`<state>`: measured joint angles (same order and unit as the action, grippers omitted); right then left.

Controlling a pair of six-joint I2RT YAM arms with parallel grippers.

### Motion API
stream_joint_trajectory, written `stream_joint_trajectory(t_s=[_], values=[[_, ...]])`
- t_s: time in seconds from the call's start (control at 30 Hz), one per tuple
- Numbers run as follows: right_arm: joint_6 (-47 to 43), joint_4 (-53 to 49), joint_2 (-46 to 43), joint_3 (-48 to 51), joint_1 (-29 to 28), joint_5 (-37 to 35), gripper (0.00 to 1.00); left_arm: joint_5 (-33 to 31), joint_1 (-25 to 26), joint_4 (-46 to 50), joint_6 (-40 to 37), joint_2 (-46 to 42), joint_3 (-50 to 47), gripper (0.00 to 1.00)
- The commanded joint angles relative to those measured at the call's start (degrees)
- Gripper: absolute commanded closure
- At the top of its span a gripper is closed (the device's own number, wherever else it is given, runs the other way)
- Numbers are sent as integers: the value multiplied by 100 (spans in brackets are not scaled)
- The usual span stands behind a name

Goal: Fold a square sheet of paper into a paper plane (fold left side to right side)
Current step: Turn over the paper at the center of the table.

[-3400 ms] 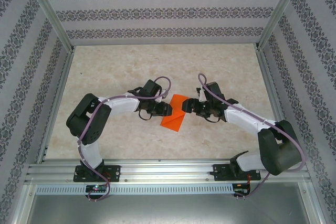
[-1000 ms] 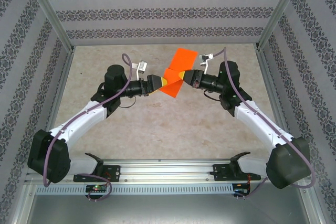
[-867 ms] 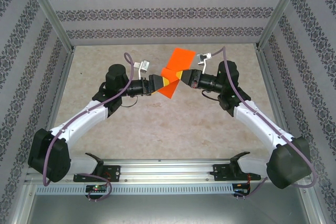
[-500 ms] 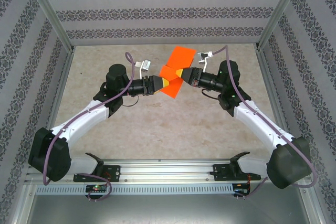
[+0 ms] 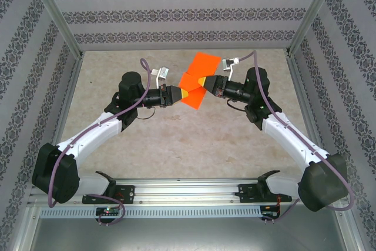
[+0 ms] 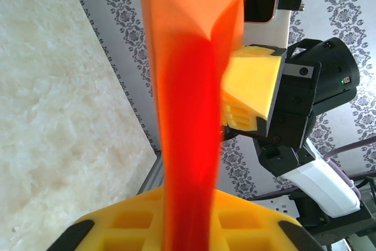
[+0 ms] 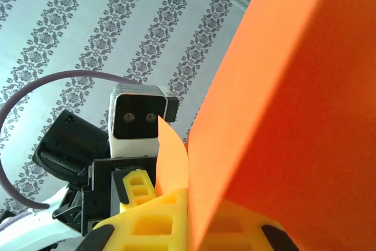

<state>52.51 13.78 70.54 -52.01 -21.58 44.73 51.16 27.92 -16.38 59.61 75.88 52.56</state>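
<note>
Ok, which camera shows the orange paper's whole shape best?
Top external: the whole paper shows, pinched between the left hand and right hand. Left wrist sees it edge-on; right wrist sees one close-up panel.

The orange sheet of paper [image 5: 205, 64] is thin, smooth and matt, glowing where light passes through it. The fingers [image 6: 252, 80] are matt yellow plastic moulded with open cells, on arms [image 5: 94, 132] of glossy white plastic shells and matt black joints. The table [image 5: 176, 145] has a smooth, faintly mottled stone-look top, edged by brushed metal rails [image 5: 188, 191].
</note>
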Motion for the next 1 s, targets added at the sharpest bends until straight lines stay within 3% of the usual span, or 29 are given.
stream_joint_trajectory(t_s=[0.0, 0.2, 0.27, 0.43, 0.5, 0.6, 0.67, 0.77, 0.87, 0.97], values=[[-63, -97, -122, 72, 82, 97, 89, 66, 63, 73, -242, -42, 137, 86], [-336, -574, -322, 139, 249, -23, 72, -29, 58, 371, -534, -81, 172, 100], [-513, -875, -419, 161, 344, -114, 64, -126, 60, 670, -758, -119, 214, 100], [-1333, -2503, -758, 12, 595, -934, 45, -939, 88, 2461, -2011, -272, 533, 100], [-1633, -3176, -882, -79, 694, -1432, 39, -1510, 153, 3356, -2577, -310, 722, 100], [-1914, -4177, -993, -194, 857, -2382, 32, -2868, 417, 4706, -3294, -272, 1087, 100], [-1938, -4669, -1026, -160, 1027, -2935, 27, -4116, 775, 5524, -3599, -163, 1388, 100], [-1836, -4761, -1110, 89, 1333, -2993, 19, -5901, 1363, 6661, -3732, 237, 1953, 100], [-1617, -4495, -1275, 449, 1544, -2910, 2, -7139, 1777, 7643, -3546, 927, 2548, 100], [-1602, -4456, -1386, 590, 1654, -2942, 2, -8078, 2233, 8574, -3149, 1703, 3221, 100]])
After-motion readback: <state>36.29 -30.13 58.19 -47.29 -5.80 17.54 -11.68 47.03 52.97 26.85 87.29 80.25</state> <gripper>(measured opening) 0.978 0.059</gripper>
